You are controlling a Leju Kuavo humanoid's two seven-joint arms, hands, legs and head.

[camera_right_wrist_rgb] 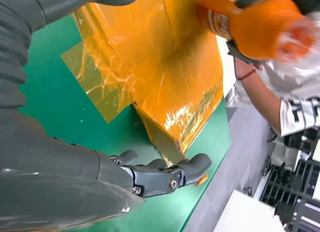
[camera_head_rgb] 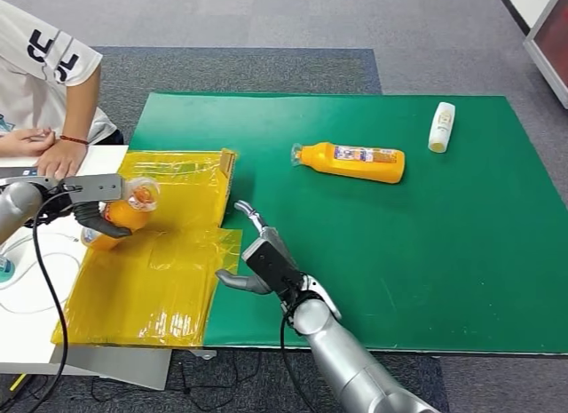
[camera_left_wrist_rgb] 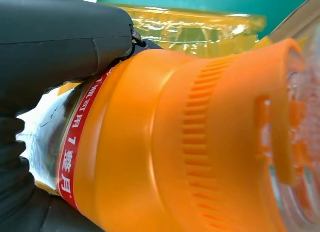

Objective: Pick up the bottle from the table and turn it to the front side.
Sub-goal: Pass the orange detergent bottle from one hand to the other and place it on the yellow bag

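Note:
My left hand [camera_head_rgb: 90,206] grips an orange bottle [camera_head_rgb: 127,209] with a clear cap, held over the yellow flattened box [camera_head_rgb: 174,262]. Up close in the left wrist view, the orange bottle [camera_left_wrist_rgb: 181,142] shows a red label band, with my left hand [camera_left_wrist_rgb: 56,42] wrapped around it. My right hand [camera_head_rgb: 268,260] hovers open above the green mat [camera_head_rgb: 435,253], fingers spread, next to the box edge. Seen from the right wrist, my right hand [camera_right_wrist_rgb: 113,177] holds nothing, and the held bottle [camera_right_wrist_rgb: 260,25] is beyond it. A second orange bottle [camera_head_rgb: 351,162] lies on its side on the mat.
A small white bottle [camera_head_rgb: 441,127] lies at the mat's far right. A person [camera_head_rgb: 47,84] in a white shirt sits at the far left, hands resting on the white table [camera_head_rgb: 34,297]. Cables run along the left side.

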